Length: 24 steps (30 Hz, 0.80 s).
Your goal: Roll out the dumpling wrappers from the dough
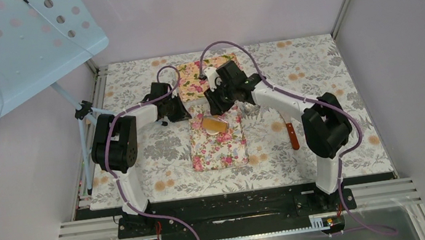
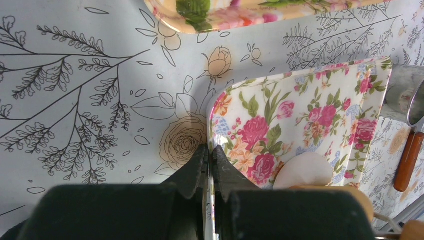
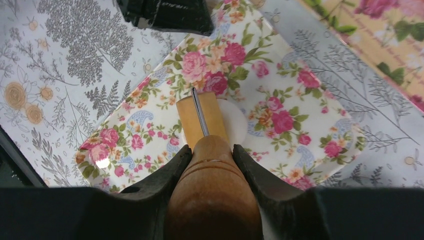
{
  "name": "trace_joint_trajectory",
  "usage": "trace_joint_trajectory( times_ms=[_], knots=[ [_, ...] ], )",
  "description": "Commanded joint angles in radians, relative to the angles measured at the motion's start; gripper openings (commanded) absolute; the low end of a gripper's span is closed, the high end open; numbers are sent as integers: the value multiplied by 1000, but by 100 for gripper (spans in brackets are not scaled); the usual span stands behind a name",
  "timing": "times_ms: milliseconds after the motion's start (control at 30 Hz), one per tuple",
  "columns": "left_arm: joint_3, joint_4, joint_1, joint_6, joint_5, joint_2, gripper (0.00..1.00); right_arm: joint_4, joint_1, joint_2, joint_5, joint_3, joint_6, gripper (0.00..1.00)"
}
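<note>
A flattened white dough disc [image 3: 237, 125] lies on the floral tray [image 3: 300, 100] at the table's middle. It also shows in the left wrist view [image 2: 305, 170]. The wooden roller [image 3: 201, 116] lies across it. My right gripper [image 3: 212, 148] is shut on the roller's rounded handle, which fills the gap between the fingers. In the top view the right gripper [image 1: 218, 103] stands over the tray's far end, with the roller [image 1: 215, 123] below it. My left gripper [image 2: 210, 148] is shut on the tray's left rim [image 2: 214, 125], near its far corner [image 1: 187, 113].
A second tray with a yellow floral print [image 1: 207, 74] sits behind the first. A tool with an orange-brown handle [image 1: 292, 135] lies to the right, also in the left wrist view [image 2: 407, 160]. The table has a flower-print cover [image 1: 159, 158].
</note>
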Motion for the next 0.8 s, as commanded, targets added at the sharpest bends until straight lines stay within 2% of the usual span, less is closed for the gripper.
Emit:
trace_joint_trajectory(
  times_ms=[0, 367, 567, 767],
  knots=[
    [-8, -72, -8, 32, 7, 32, 0, 57, 34, -6, 85, -47, -27, 0],
    [-9, -72, -8, 33, 5, 32, 0, -7, 52, 46, 172, -74, -72, 0],
    [-10, -71, -7, 33, 5, 32, 0, -88, 59, 96, 169, -25, -77, 0],
    [-9, -73, -8, 32, 7, 32, 0, -87, 71, 97, 143, -55, -83, 0]
  ],
)
